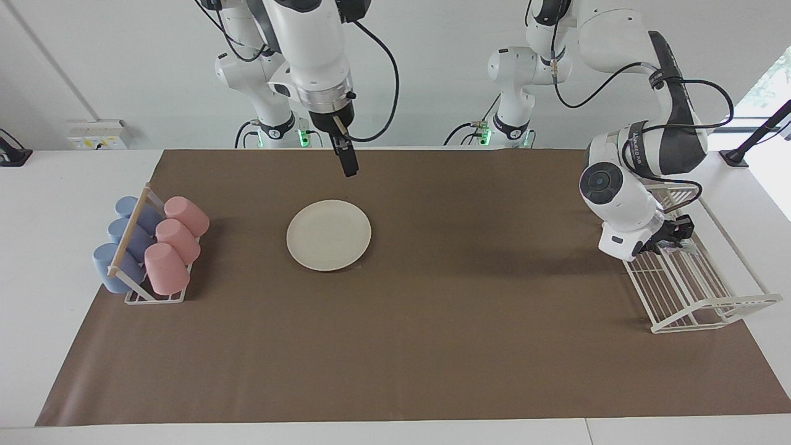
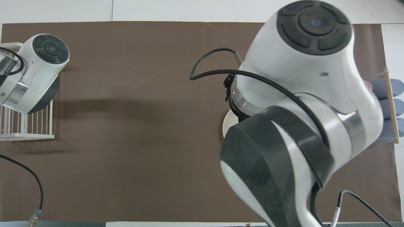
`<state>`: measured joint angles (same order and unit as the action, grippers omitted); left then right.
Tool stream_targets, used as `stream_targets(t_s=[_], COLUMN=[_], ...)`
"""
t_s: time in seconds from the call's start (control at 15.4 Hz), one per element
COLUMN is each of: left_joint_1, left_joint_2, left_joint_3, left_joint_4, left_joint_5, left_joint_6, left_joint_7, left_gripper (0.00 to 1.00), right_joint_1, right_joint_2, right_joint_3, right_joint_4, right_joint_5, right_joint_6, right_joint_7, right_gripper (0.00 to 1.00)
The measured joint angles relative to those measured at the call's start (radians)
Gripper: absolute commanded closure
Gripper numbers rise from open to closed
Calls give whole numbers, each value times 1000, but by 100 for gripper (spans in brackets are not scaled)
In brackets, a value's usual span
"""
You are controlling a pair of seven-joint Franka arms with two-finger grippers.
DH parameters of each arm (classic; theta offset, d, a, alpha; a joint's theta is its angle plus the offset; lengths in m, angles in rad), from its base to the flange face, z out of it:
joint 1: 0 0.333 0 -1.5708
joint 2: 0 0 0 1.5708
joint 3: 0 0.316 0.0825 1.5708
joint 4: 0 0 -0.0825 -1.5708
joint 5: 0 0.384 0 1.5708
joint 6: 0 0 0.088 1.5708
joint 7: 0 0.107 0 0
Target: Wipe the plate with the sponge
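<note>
The cream plate [image 1: 329,235] lies flat on the brown mat toward the right arm's end; in the overhead view only a sliver of the plate [image 2: 226,125] shows under the right arm. My right gripper [image 1: 350,164] hangs open and holds nothing, high above the plate's edge toward the table's middle. The silvery sponge [image 1: 682,246] lies in the white wire rack [image 1: 717,309] at the left arm's end. My left gripper [image 1: 675,235] is down in the rack right at the sponge, partly covering it; the overhead view hides it under the arm.
A small rack [image 1: 154,296] with pink cups [image 1: 176,238] and blue cups [image 1: 126,238] stands at the right arm's end, beside the plate. The brown mat [image 1: 469,296] spreads between plate and wire rack. The right arm's bulk fills much of the overhead view.
</note>
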<state>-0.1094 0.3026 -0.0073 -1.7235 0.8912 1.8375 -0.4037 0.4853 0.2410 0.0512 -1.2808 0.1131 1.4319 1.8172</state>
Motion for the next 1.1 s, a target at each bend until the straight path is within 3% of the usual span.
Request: stream_targets(t_s=[0.32, 0.45, 0.78, 1.1], left_joint_1=[0, 1, 3, 94], left_joint_2=[-3, -13, -49, -137], left_joint_3=[2, 4, 10, 16], left_joint_4=[42, 100, 285, 328], left_joint_5=[-2, -85, -447, -910], left_joint_6=[-10, -47, -257, -359], left_joint_7=[-27, -29, -29, -28], left_gripper=[100, 100, 100, 100], right_joint_1=[54, 93, 145, 159], right_joint_2=[38, 75, 97, 97], right_joint_3=[-4, -5, -4, -3], right_joint_4=[45, 81, 106, 106], right_joint_5=[-1, -2, -5, -5], right_joint_6=[9, 33, 67, 81], right_joint_7=[157, 220, 279, 293], right_gripper=[0, 0, 0, 0])
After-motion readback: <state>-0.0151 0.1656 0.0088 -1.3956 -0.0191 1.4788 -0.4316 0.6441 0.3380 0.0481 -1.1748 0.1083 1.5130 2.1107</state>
